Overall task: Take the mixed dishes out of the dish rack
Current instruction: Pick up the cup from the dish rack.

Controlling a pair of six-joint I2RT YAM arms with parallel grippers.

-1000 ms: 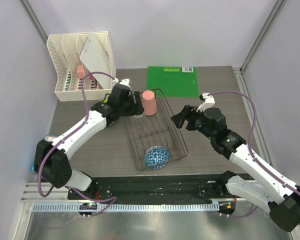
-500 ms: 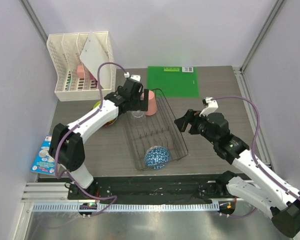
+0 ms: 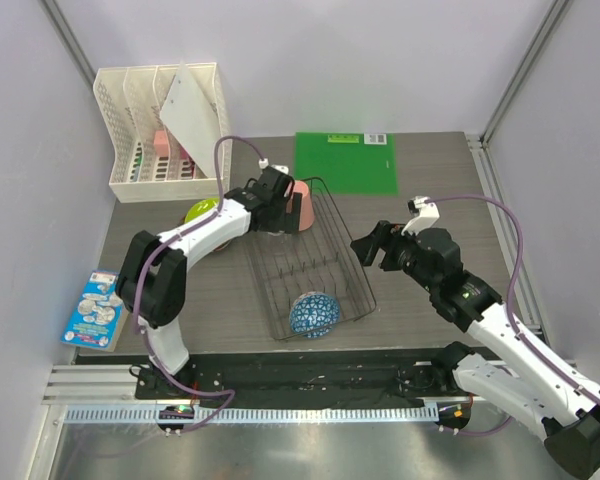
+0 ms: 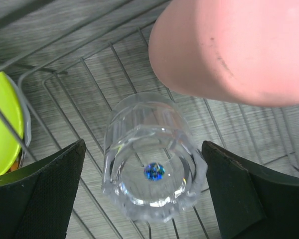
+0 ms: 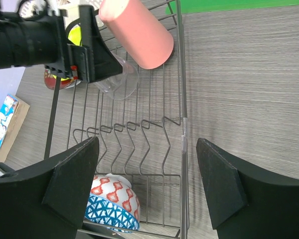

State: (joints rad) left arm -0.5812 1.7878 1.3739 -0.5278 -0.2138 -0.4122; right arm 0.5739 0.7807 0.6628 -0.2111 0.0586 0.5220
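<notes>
The dark wire dish rack [image 3: 352,283] lies mid-table. A clear glass tumbler [image 4: 152,159] stands rim down in its far left corner, next to the salmon-pink cup [image 3: 300,205], also rim down. My left gripper [image 3: 283,218] is open, its fingers [image 4: 45,199] either side of the tumbler without touching it. The blue-and-white bowl [image 3: 314,313] lies at the rack's near end. The yellow-green plate [image 3: 202,211] sits left of the rack on a dark red plate [image 5: 52,79]. My right gripper [image 3: 370,248] is open and empty above the rack's right rim [image 5: 183,124]. I see no white plate that I can name.
A white lattice file organizer [image 3: 150,150] with a slanted white panel stands at the far left. A green mat [image 3: 345,160] lies beyond the rack. A blue packet [image 3: 95,308] lies at the table's left edge.
My left gripper has moved down over the tumbler in the rack's far left corner, uncovering the yellow-green plate. My right gripper has shifted slightly right.
</notes>
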